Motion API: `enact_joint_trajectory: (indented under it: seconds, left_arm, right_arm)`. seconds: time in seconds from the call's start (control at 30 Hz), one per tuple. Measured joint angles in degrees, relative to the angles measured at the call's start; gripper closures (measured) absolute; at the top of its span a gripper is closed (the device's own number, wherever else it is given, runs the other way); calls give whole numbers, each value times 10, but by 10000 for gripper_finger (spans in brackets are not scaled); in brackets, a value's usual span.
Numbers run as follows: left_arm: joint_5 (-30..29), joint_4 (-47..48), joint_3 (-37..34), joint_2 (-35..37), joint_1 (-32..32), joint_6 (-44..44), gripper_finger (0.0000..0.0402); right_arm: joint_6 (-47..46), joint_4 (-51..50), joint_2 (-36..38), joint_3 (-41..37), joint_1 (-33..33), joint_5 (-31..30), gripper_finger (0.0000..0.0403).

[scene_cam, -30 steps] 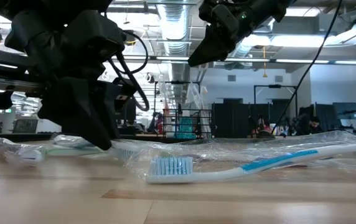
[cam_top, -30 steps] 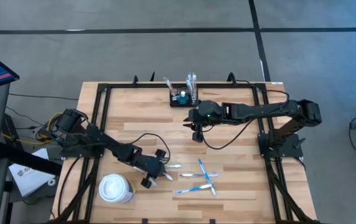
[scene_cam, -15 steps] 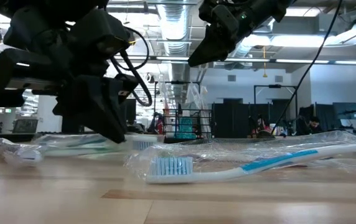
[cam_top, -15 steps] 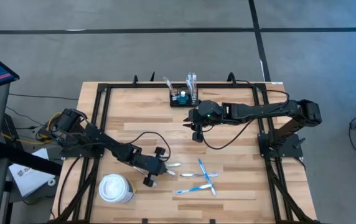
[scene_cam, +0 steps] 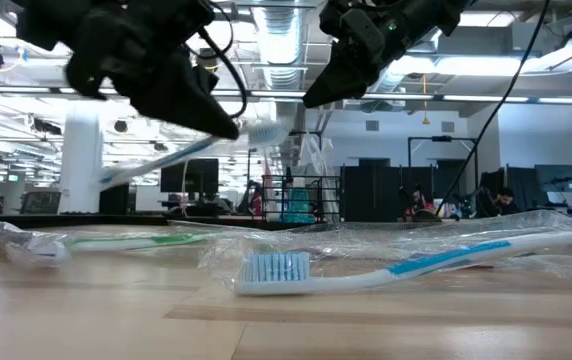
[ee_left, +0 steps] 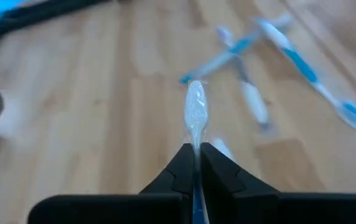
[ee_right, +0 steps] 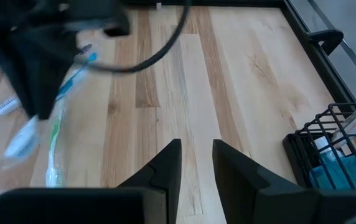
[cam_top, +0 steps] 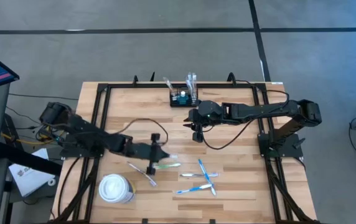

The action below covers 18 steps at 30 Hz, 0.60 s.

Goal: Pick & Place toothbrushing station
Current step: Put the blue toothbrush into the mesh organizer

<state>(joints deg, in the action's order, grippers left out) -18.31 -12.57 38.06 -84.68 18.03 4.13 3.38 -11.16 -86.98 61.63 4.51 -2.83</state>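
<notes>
Left gripper (ee_left: 196, 163) lifts clear, fingers pinching a wrapped toothbrush (ee_left: 195, 115), and next comes the carry to the right gripper for a handover; right gripper (ee_right: 196, 163) hovers nearby, fingers parted, empty.

arms: two, black, thin, long | fingers (ee_right: 165, 167): black, flat, pointy | cables: black, loose and curly
</notes>
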Motion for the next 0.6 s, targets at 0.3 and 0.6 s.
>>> enact_joint_trajectory:
  seconds: [0.3,0.6]
  left_arm:
    - [30,-230,-102,88,-95,2,397]
    - [116,-422,-154,98,-199,-1,397]
  right_arm:
    - [-4,1,0,0,0,0,321]
    - [-4,10,0,0,0,0,321]
